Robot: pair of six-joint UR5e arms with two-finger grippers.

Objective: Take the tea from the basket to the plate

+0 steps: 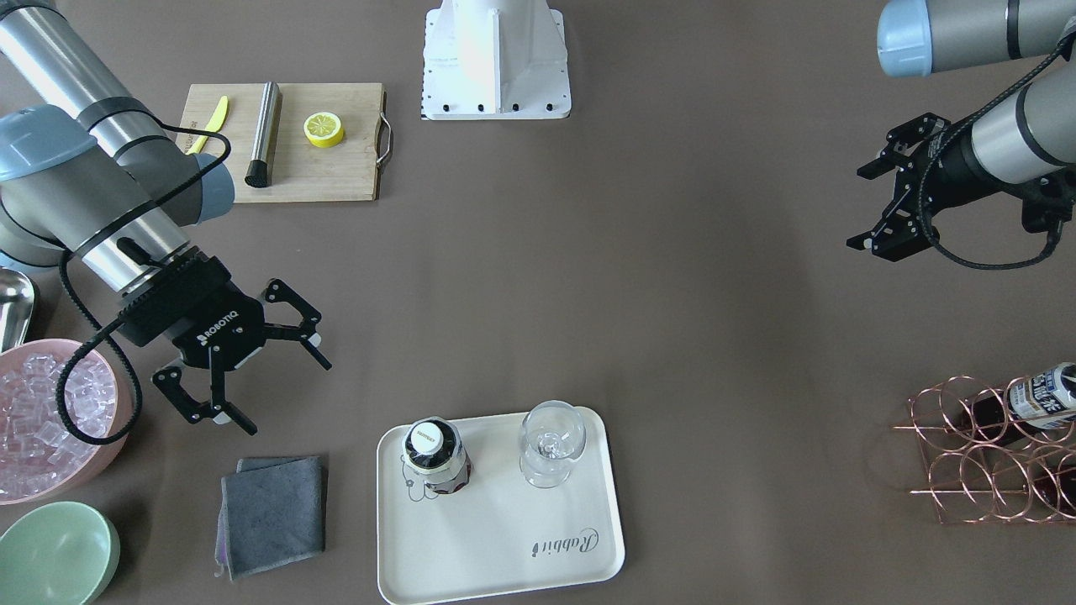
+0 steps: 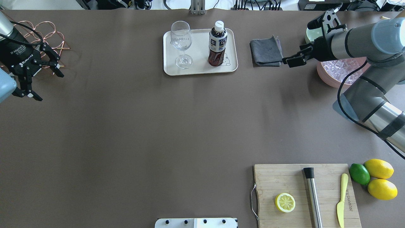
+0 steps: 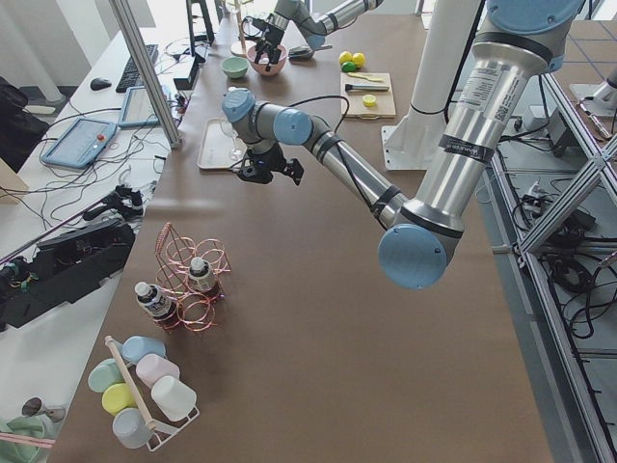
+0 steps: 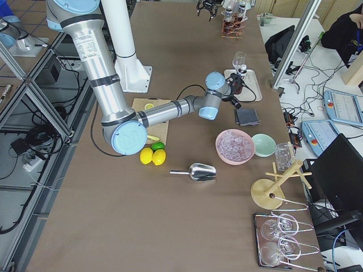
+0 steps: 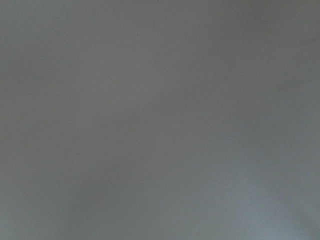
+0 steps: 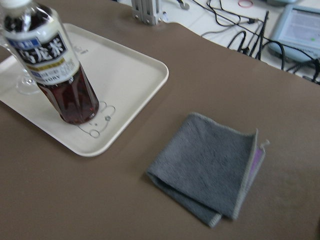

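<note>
You see the tea (image 2: 217, 44) upright on the plate (image 2: 199, 63). The left gripper (image 2: 50, 87) and right gripper (image 1: 282, 395) hang spread, empty. The basket (image 1: 967, 449) is cut off at the edge, and the left wrist view is blank grey.

I see tea (image 2: 217, 44) upright on plate (image 2: 200, 65), upper centre of overhead view: clear bottle, dark reddish-brown liquid, white cap, white-and-blue label. Stands on plate's right half, base at bear drawing. Plate cream, rectangular, rounded corners, flat on table. Basket (image 2: 47, 31) at upper left edge, rose-gold wire rings. Left side view: second bottle (image 3: 154, 301) and third bottle (image 3: 201, 275) in its rings.
</note>
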